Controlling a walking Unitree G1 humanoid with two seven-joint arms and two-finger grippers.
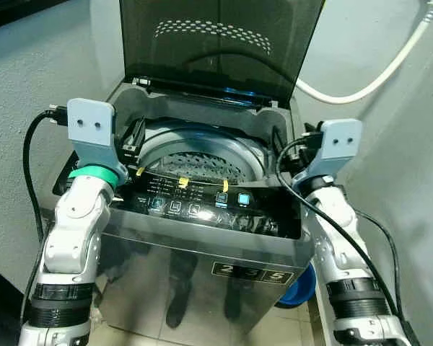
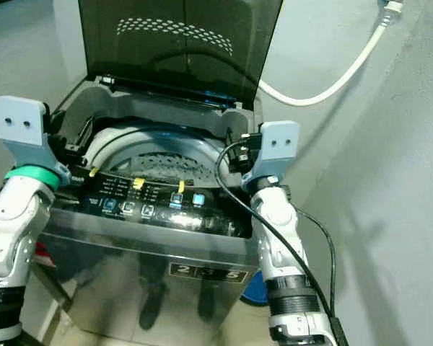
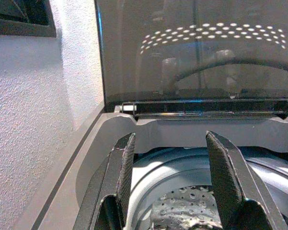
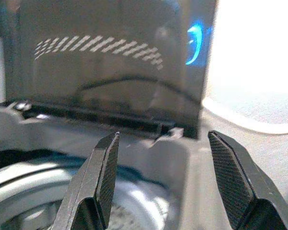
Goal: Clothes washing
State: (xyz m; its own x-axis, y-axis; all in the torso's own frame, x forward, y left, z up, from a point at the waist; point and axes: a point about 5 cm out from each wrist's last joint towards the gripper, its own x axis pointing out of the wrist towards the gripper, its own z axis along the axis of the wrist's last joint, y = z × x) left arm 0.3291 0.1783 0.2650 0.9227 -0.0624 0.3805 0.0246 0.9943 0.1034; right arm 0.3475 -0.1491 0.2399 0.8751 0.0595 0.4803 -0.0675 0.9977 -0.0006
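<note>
The washer point(image 1: 202, 238) is faced w/ its lid point(image 1: 216, 43) propped upright behind the drum point(image 1: 202, 162), which lies just below & between both grippers; no clothes can be made out inside, so loading is judged not yet done. The left gripper point(image 3: 175, 182) is held over the drum's left rim w/ fingers point(image 3: 223, 177) spread wide, nothing held. The right gripper point(image 4: 163, 182) is likewise held wide & empty over the right rim, prob. so both stay clear of the opening, w/ the control panel point(image 1: 195, 202) nearer the robot than either.
</note>
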